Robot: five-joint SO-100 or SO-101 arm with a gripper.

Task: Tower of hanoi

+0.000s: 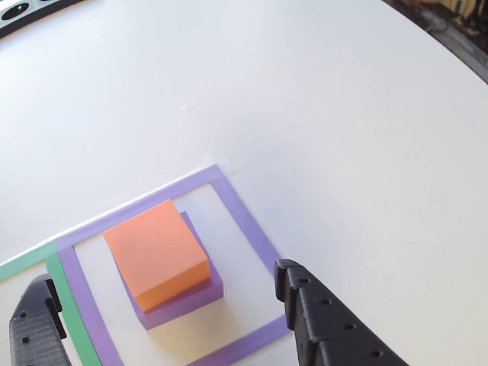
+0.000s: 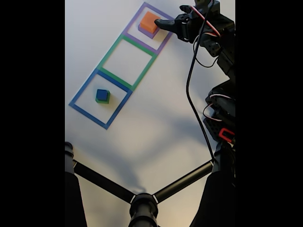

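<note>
Where the purple tape square [image 1: 242, 217] is marked on the white table [image 1: 320, 114], the orange block [image 1: 156, 252] sits stacked on the purple block [image 1: 187, 301], both inside the outline. Gripper [image 1: 164, 305] hangs over this stack, jaws spread wide, one black finger [image 1: 328, 320] to each side, touching neither block. In the fixed view, the blue cube [image 2: 102, 94] rests on the green block [image 2: 102, 100] inside the blue tape square [image 2: 90, 113]. Between the two lies the green tape square [image 2: 111, 52].
</note>
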